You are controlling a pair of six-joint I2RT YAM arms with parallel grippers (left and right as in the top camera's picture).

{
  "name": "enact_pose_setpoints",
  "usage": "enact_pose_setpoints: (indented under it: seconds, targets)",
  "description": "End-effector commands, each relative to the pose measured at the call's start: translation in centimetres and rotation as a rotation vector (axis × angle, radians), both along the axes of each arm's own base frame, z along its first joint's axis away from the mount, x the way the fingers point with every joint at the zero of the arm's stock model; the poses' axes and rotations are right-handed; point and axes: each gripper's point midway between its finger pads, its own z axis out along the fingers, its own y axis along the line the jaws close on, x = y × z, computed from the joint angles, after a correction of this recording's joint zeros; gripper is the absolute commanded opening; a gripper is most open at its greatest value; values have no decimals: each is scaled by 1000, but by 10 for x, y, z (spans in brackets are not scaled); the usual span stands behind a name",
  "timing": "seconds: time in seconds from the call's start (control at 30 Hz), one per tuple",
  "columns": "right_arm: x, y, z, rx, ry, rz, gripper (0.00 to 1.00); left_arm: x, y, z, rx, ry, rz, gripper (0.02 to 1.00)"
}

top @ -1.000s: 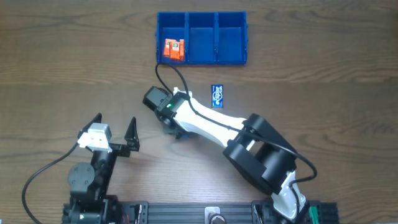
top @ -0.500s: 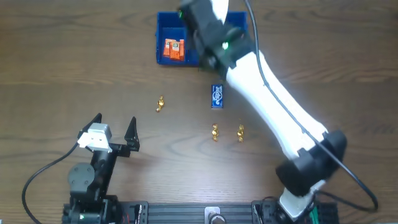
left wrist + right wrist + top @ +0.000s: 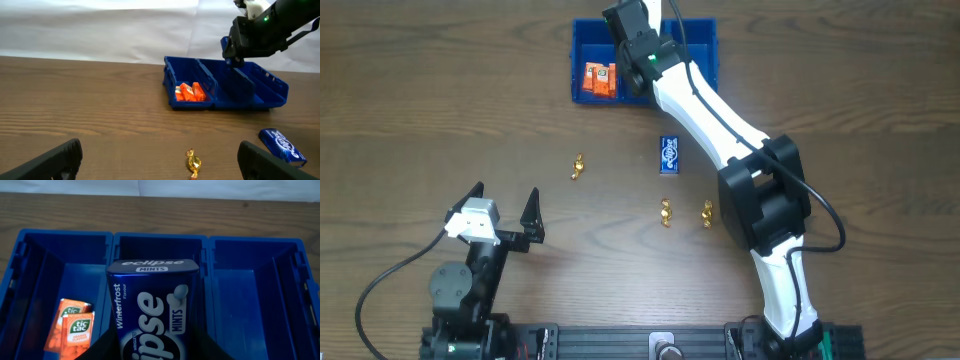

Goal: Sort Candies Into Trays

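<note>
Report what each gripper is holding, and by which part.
Right gripper holds the blue mint tin by one end, a finger on each long side. Left gripper is open and holds nothing.

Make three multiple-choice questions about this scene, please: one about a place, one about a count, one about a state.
1. Where are the orange boxes?
A. in an end compartment of the tray
B. in its middle compartment
C. outside it

2. How many gold candies lie on the table?
A. two
B. three
C. five

3. What is the state of the right gripper?
A. open and empty
B. shut on a blue mint tin
C. shut on a gold candy

Answers: 1 A, they sit against the tray's end wall. 2 B, one lies apart and two lie close together. 3 B, the right wrist view shows the tin between its fingers.
</note>
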Motion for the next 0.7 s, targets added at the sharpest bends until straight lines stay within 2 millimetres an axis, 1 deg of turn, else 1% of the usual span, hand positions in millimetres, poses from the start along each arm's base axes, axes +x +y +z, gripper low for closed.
enact_pose_setpoints:
  seconds: [0.03, 0.07, 0.1, 0.13, 0.17, 0.23, 0.3, 0.33, 0.4, 0.5, 0.57, 0.63, 0.7]
  targets:
    - [6, -3, 2, 2, -10, 6, 406, -1, -2, -16, 11, 44, -13, 998]
    - [6, -1, 2, 8, -9, 11, 518, -1, -2, -16, 11, 44, -13, 998]
    - [6, 1, 2, 19, -6, 21, 555, -1, -2, -16, 11, 44, -13, 998]
    - [6, 3, 2, 25, -5, 27, 570, -1, -2, -16, 11, 44, -13, 996]
    - [6, 4, 2, 34, -4, 32, 608, -1, -2, -16, 11, 44, -13, 998]
    - [5, 5, 1, 45, 3, 38, 625, -1, -1, -16, 11, 44, -13, 998]
    - [2, 4, 1, 42, 18, 42, 667, -1, -2, -16, 11, 44, -13, 998]
    - [-1, 3, 2, 38, 26, 41, 682, -1, -2, -16, 11, 44, -13, 998]
    - [-13, 0, 10, 31, 38, 42, 720, -1, -2, -16, 11, 44, -13, 998]
    - [-47, -9, 22, 33, 54, 49, 763, -1, -1, -16, 11, 44, -13, 998]
    - [-80, -20, 18, 50, 87, 26, 770, -1, -2, -16, 11, 44, -13, 998]
    - [-105, -30, 5, 61, 133, -8, 792, -1, -2, -16, 11, 44, -13, 998]
    - [-130, -42, -22, 63, 224, -49, 814, -1, -2, -16, 11, 44, -13, 998]
